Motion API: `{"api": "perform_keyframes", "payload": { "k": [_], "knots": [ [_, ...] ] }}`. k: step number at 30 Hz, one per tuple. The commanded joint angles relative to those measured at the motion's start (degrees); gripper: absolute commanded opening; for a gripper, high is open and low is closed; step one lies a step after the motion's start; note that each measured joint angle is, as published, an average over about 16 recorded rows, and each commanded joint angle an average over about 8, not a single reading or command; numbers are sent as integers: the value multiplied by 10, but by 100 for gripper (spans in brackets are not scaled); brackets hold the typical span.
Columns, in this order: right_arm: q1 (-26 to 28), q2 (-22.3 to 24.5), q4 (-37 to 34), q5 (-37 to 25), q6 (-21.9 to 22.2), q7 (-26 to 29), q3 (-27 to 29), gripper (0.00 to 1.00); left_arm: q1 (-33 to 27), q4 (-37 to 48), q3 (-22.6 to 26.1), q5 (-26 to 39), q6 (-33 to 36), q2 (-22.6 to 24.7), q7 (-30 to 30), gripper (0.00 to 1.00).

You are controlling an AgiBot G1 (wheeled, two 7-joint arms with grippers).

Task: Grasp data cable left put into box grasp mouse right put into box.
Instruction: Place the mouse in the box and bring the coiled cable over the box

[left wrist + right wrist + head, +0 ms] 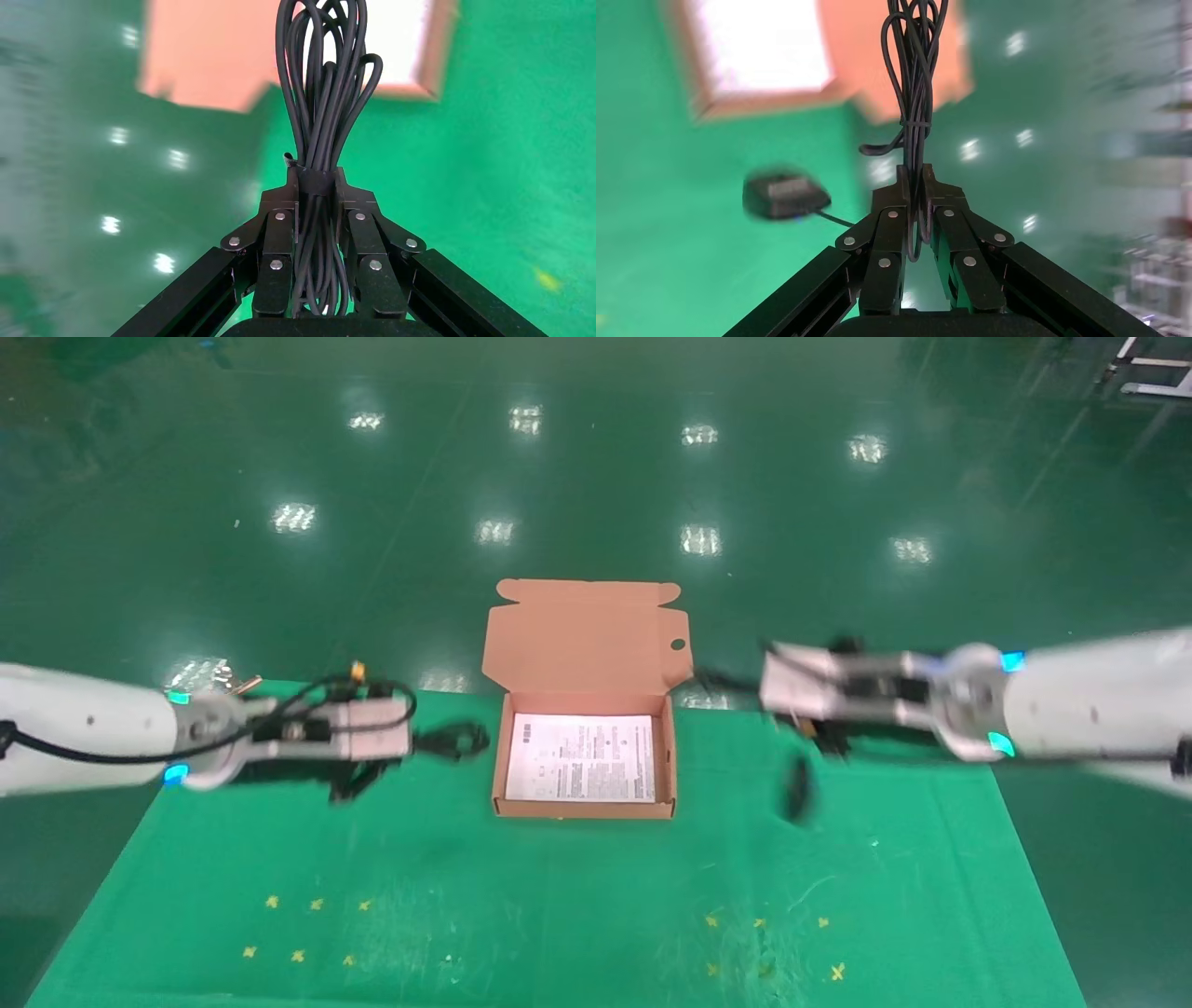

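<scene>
The left gripper [315,193] is held above the green cloth-covered table [559,915], just to the left of the box. Its black jaws are closed on the data cable [323,91], a thin black cord wound into a long narrow bundle of loops, which sticks out past the fingertips toward the box.

In the middle stands the box [585,808], a shallow salmon-orange cardboard carton with its tabbed flap lid open and upright. A white printed leaflet [582,756] lies flat inside it.

On the right, the right gripper [916,186] is in the air near the right side of the box. Its jaws are closed on the mouse's thin black cord [914,77], and the mouse [784,198], a small black oval one, hangs below, above the cloth.
</scene>
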Motion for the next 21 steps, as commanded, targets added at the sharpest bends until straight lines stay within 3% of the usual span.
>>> {"api": "perform_keyframes", "payload": {
  "k": [1, 12, 21],
  "knots": [
    [18, -4, 13, -4, 11, 7, 10, 0, -2, -35, -3, 17, -21, -3, -8, 0],
    [94, -107, -84, 41, 85, -64, 25, 0, -38, -40, -5, 84, -96, 50, -19, 0],
    [137, -153, -164, 88, 107, -145, 29, 0, -59, -26, -11, 100, -114, 67, -27, 0]
  ]
}}
